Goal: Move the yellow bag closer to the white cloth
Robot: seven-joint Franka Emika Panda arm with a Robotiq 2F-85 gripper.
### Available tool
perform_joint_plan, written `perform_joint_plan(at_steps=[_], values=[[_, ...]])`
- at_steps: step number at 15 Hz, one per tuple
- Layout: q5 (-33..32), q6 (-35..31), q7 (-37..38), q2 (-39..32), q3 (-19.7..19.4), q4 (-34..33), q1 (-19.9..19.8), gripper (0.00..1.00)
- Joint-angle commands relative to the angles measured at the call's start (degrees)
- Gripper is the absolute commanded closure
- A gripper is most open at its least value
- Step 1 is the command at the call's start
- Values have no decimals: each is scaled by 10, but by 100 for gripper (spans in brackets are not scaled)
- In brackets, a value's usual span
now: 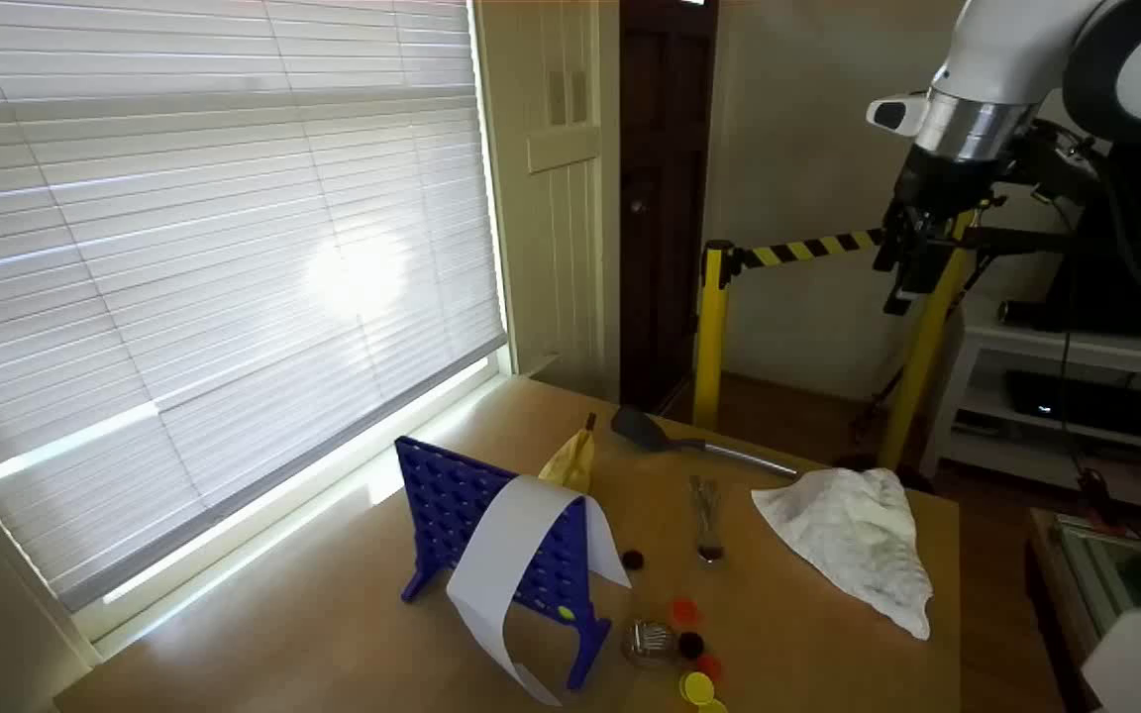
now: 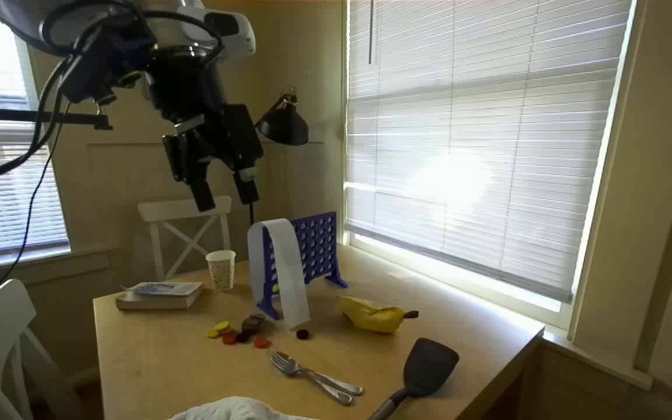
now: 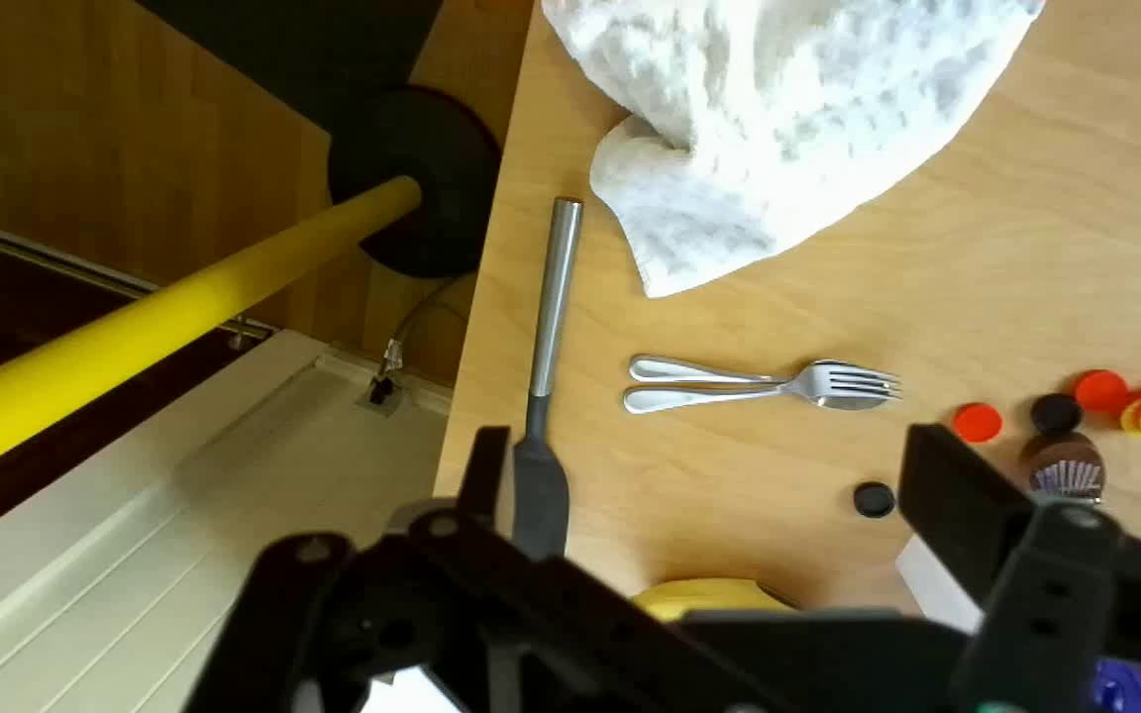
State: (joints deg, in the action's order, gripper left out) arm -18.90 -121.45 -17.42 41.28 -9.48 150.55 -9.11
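Note:
The yellow bag [image 2: 374, 317] lies on the table between the blue grid and the spatula. It is partly hidden behind the paper strip in an exterior view [image 1: 570, 463], and only its edge shows in the wrist view [image 3: 709, 594], the rest being behind the gripper body. The white cloth [image 1: 853, 540] lies crumpled near a table edge, across the cutlery from the bag. It also shows in the wrist view [image 3: 759, 129] and partly in an exterior view [image 2: 237, 410]. My gripper [image 2: 225, 195] is open and empty, high above the table; its fingers are wide apart in the wrist view [image 3: 714, 485].
A blue grid [image 2: 315, 245] stands upright with a white paper strip [image 2: 289, 268] draped over it. A spatula [image 2: 429, 367], a fork and spoon [image 3: 759, 384], and several tokens [image 3: 977, 422] lie on the table. A cup [image 2: 221, 269] and a book [image 2: 160, 296] stand farther off.

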Motion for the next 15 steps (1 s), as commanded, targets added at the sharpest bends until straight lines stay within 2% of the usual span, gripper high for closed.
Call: perform_joint_plan(at_steps=[1,6,8,11,15], values=[[-2,3,2,0,-3,-2,4,0],[-2,3,2,0,-3,-2,4,0],[18,-20,5,-50,-12,-34,16,0],[98,-33,-21,-154,-49,-113,53,0],[247,-22,-73,-280,-118,-211,121,0]])
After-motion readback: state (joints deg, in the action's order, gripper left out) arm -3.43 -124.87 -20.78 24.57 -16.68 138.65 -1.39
